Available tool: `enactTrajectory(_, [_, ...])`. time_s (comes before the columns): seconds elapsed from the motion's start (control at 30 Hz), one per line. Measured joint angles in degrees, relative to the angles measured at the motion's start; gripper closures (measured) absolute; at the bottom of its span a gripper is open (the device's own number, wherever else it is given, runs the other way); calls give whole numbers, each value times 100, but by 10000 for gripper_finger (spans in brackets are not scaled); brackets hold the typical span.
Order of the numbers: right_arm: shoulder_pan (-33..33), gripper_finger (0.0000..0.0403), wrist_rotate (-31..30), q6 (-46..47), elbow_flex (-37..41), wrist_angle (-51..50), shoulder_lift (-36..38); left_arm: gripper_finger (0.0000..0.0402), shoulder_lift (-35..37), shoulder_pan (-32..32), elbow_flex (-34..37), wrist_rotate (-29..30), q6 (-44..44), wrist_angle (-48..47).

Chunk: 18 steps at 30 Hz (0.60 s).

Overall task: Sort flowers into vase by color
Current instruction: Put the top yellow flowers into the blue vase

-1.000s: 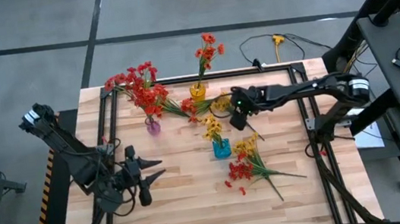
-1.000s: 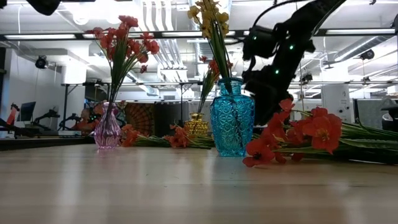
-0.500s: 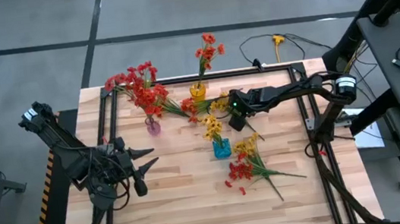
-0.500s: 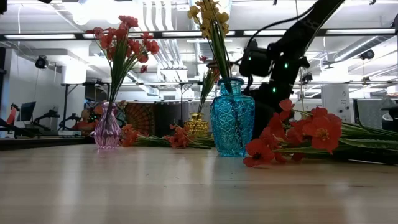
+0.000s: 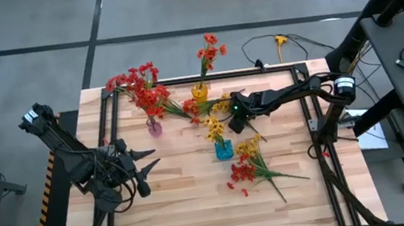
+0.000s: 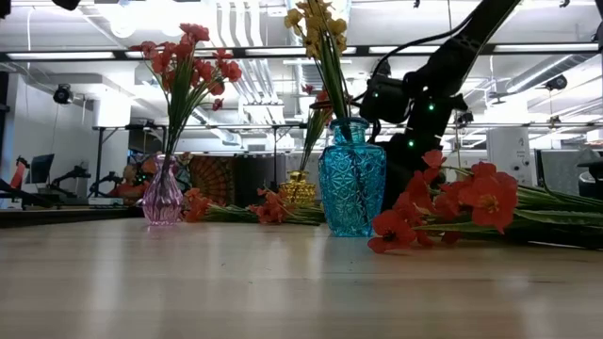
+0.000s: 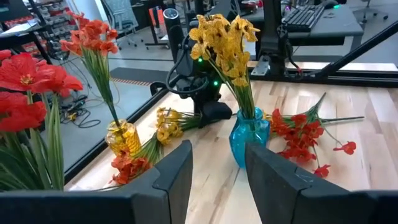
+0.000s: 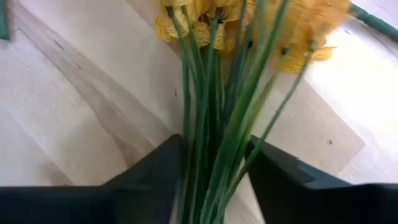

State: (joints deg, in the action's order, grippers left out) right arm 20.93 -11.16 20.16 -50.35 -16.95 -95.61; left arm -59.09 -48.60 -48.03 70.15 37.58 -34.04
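Pale wooden tabletop (image 5: 188,192) with a black frame rail sat on grey shop floor, desks and cables behind. Three vases stood toward the far side: small pink glass vase (image 5: 154,127) holding red sprigs (image 5: 139,84), yellow glass vase (image 5: 199,92) holding orange-red sprigs (image 5: 211,51), blue cut-glass vase (image 5: 223,150) holding yellow sprigs (image 5: 214,129) — one colour per vase, so the sort was partly done. Loose mixed bunch of red and yellow sprigs (image 5: 249,165) lay flat on the wood near the blue vase, still to be sorted. More loose orange-red sprigs (image 5: 190,108) lay between the pink and yellow vases.

Right gripper (image 5: 234,117) was low over the table behind the blue vase, fingers (image 8: 155,165) straddling the green stems of a loose yellow sprig bunch (image 8: 249,25) lying on the wood. Jaws looked to be closing round the stems but firm contact couldn't be told. Grabbing the stems rather than the blooms likely keeps the blooms clear for dropping in the blue vase.

Left gripper (image 5: 146,175) waited near its own edge of the table, parted, holding nothing.
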Motion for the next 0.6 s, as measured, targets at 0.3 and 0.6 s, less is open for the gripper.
enactTrajectory(0.3, [17, 381, -173, 221, 22, -155, 128, 271, -7, 4, 1, 198, 2, 4])
enactTrajectory(0.6, [83, 381, -698, 478, -152, -1534, 1345, 271, -7, 4, 2, 192, 2, 7])
